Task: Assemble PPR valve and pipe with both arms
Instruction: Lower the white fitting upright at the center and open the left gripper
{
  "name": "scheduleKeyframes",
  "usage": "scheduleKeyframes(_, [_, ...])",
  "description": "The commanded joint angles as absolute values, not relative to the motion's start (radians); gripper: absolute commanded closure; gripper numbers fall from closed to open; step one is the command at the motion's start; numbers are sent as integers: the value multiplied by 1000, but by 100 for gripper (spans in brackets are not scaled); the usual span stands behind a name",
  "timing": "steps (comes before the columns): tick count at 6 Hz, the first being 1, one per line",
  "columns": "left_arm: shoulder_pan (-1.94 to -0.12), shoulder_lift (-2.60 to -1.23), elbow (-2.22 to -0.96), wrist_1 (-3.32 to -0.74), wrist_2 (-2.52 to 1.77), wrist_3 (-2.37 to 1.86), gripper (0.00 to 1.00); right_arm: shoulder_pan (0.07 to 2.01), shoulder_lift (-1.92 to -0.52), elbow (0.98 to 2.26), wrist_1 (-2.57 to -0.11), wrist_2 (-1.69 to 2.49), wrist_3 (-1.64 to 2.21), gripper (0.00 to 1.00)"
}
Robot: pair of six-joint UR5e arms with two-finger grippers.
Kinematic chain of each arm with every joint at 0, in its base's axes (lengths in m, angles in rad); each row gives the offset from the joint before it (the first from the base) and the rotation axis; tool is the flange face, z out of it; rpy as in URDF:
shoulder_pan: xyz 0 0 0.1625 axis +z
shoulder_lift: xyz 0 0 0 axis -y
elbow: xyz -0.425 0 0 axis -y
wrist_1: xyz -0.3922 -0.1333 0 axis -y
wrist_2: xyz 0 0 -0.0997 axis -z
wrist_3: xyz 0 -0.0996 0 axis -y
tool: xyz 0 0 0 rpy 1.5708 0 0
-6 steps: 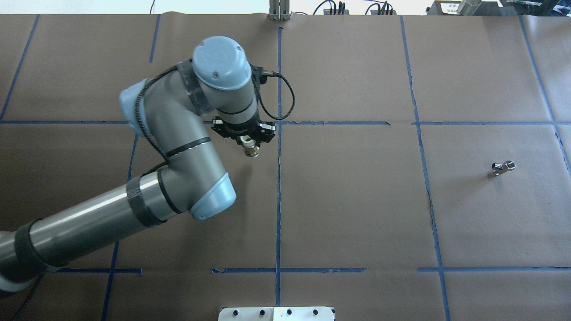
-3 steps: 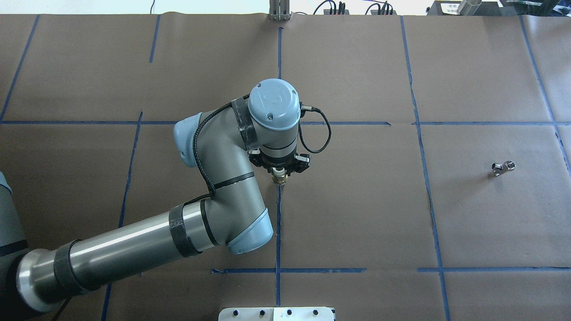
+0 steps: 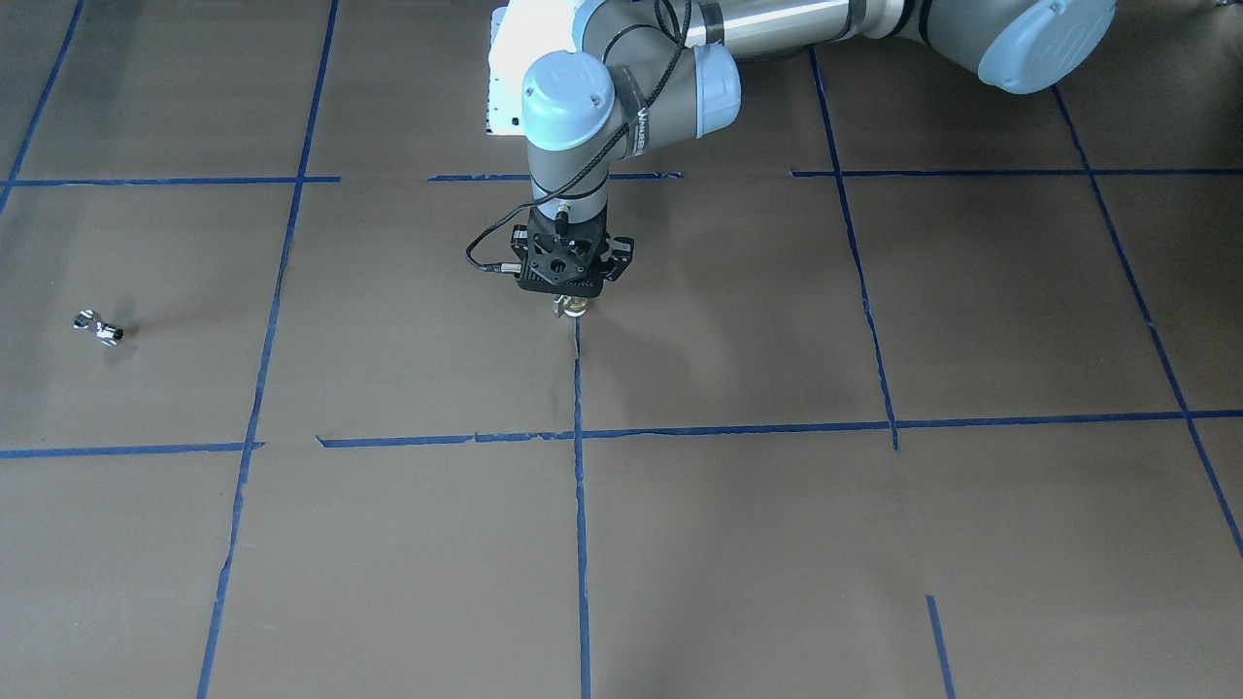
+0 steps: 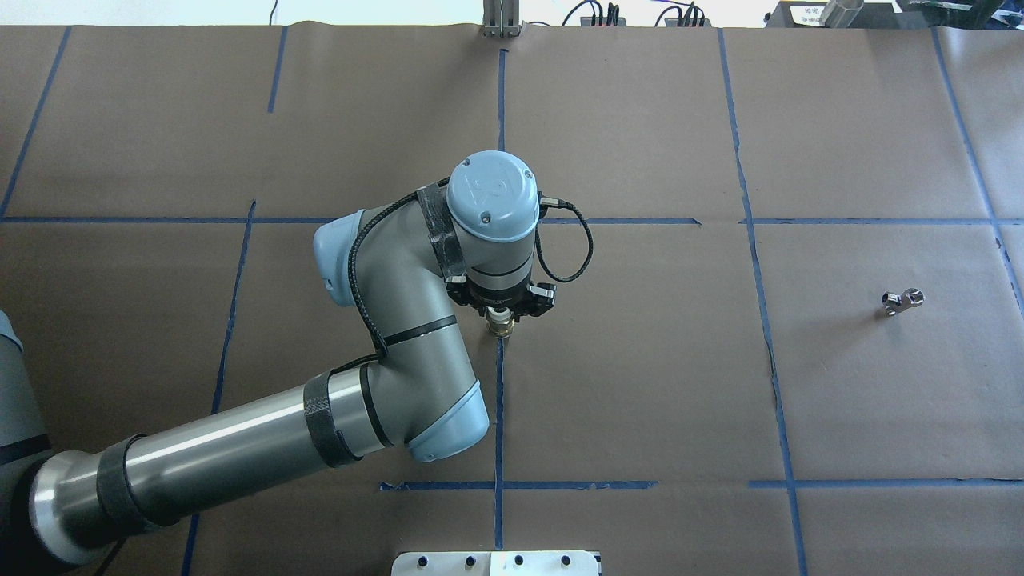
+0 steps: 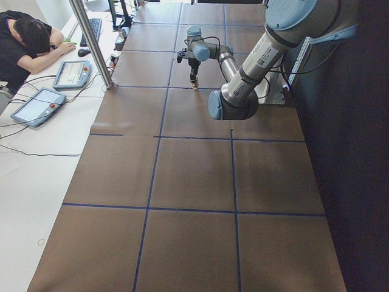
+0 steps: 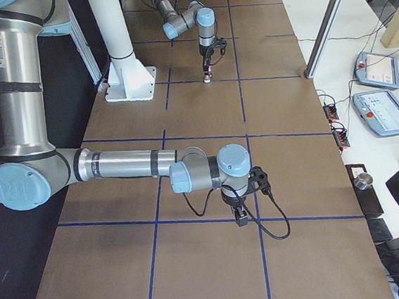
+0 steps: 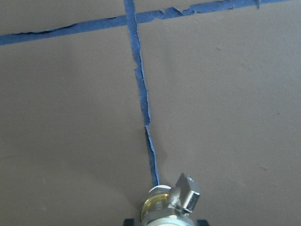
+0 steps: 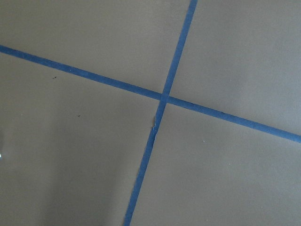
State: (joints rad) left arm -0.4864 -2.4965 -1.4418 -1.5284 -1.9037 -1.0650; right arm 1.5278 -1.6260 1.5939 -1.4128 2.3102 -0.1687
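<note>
My left gripper point(image 4: 501, 318) is shut on the PPR valve point(image 4: 501, 326) and holds it upright near the table's middle, over the centre tape line. The valve also shows in the front view point(image 3: 575, 309) and in the left wrist view point(image 7: 168, 203), brass opening and grey lever toward the camera. The pipe point(image 4: 902, 302), a small chrome piece, lies alone on the brown paper at the right; it also shows in the front view point(image 3: 98, 326). My right gripper point(image 6: 241, 219) shows only in the right side view, low over a tape crossing; I cannot tell whether it is open.
A white mounting plate point(image 4: 496, 562) sits at the near table edge. An aluminium post point(image 5: 91, 42) stands at the far edge. An operator point(image 5: 24, 42) and teach pendants point(image 5: 36, 104) are beyond that edge.
My left arm has swung to the right and toward the robot with the valve, from left of the centre line to right over it. The pipe has not moved.
</note>
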Motion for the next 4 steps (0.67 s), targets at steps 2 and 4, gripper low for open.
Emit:
scheduleKeyframes(2, [-488, -2494, -1442, -1551, -1904, -1077, 13, 1528, -1626, 1594, -1413, 2310, -169, 0])
scheduleKeyframes(4, [-505, -2493, -1495, -1539, -1908, -1077, 0, 1528, -1626, 1594, -1413, 2310, -167, 0])
